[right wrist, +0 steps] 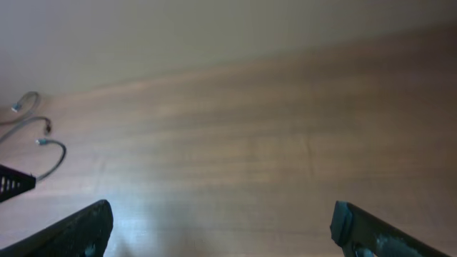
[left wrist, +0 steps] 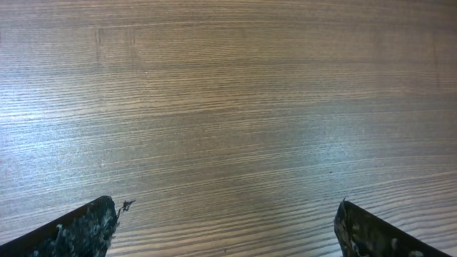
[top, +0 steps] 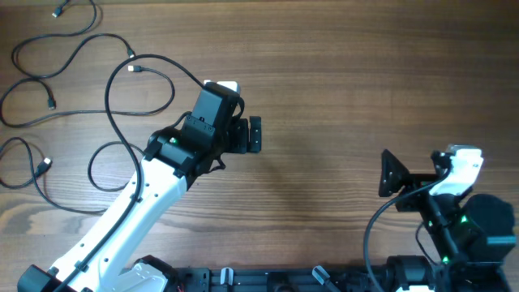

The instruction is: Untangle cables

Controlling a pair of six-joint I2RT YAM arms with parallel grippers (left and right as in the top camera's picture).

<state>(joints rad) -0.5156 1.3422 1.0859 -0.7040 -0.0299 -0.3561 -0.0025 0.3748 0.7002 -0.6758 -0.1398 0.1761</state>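
Note:
Several thin black cables (top: pixel 113 97) lie as loose wavy strands over the left part of the wooden table, with small plug ends near the top left corner and the left edge. One strand loops under my left arm. My left gripper (top: pixel 253 135) is open and empty over bare wood to the right of the cables; its wrist view (left wrist: pixel 227 225) shows only wood between the fingers. My right gripper (top: pixel 388 173) is open and empty at the right front, far from the cables. Blurred silver-tipped cable ends (right wrist: pixel 36 132) show far left in the right wrist view.
The wooden table (top: pixel 349 81) fills the view. The white left arm (top: pixel 122 219) crosses the left front diagonally. The right arm base (top: pixel 474 227) with its own thick black wire stands at the right front corner.

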